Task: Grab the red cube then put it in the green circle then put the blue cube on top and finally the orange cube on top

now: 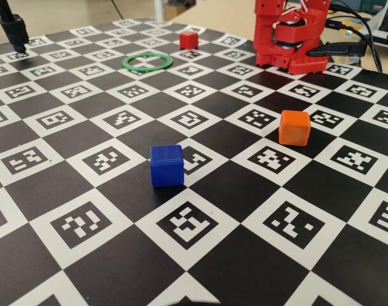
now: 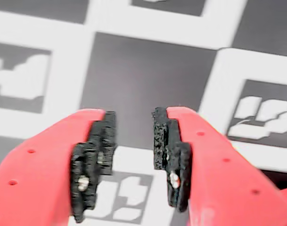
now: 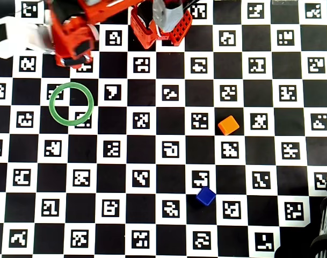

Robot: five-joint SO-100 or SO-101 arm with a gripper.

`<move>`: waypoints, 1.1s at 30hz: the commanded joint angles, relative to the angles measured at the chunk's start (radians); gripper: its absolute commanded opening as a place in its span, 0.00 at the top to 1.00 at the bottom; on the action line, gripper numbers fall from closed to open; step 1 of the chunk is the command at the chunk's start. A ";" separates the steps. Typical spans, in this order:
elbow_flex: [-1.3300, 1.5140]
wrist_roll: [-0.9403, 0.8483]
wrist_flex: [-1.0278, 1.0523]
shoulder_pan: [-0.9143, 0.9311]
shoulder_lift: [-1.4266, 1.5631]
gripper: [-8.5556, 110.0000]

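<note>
Behind the green circle (image 1: 147,62) sits the red cube (image 1: 188,40), gripper (image 2: 132,141) parted, empty

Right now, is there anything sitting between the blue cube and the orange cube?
No. In the overhead view only bare checkered board lies between the blue cube and the orange cube. The fixed view shows the same.

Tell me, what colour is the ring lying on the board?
The ring is green, seen most clearly in the overhead view.
</note>
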 commanded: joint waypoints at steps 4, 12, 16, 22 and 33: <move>-0.184 -0.098 0.066 0.155 -0.075 0.78; -0.164 -0.173 0.046 0.262 -0.074 0.60; -0.121 -0.250 0.074 0.284 -0.064 0.56; -0.092 -0.229 0.018 0.272 -0.074 0.55; 0.084 -0.163 -0.265 0.245 -0.063 0.55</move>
